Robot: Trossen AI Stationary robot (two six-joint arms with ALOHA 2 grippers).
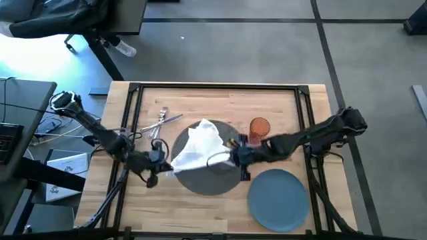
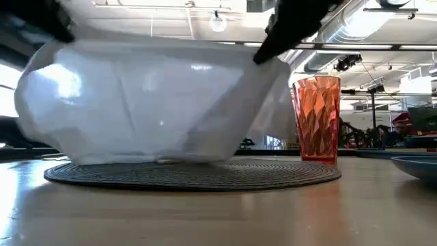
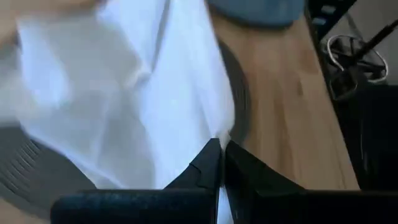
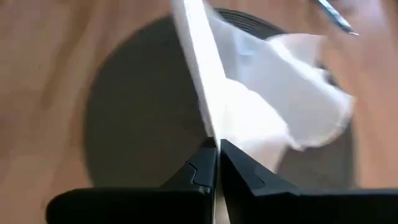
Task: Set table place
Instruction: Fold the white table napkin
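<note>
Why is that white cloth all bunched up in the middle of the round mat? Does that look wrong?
Yes, a bit odd. The white napkin is rumpled and draped over the placemat, where the plate belongs. The left gripper and right gripper each pinch an edge. The blue plate sits off to the side.

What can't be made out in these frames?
- Placemat centre: covered by the napkin in every view.
- Cutlery: too small in the high view to tell pieces apart.
- Plate: cut off by the low view's edge.
- Left gripper, right gripper: each shut on the napkin.
</note>
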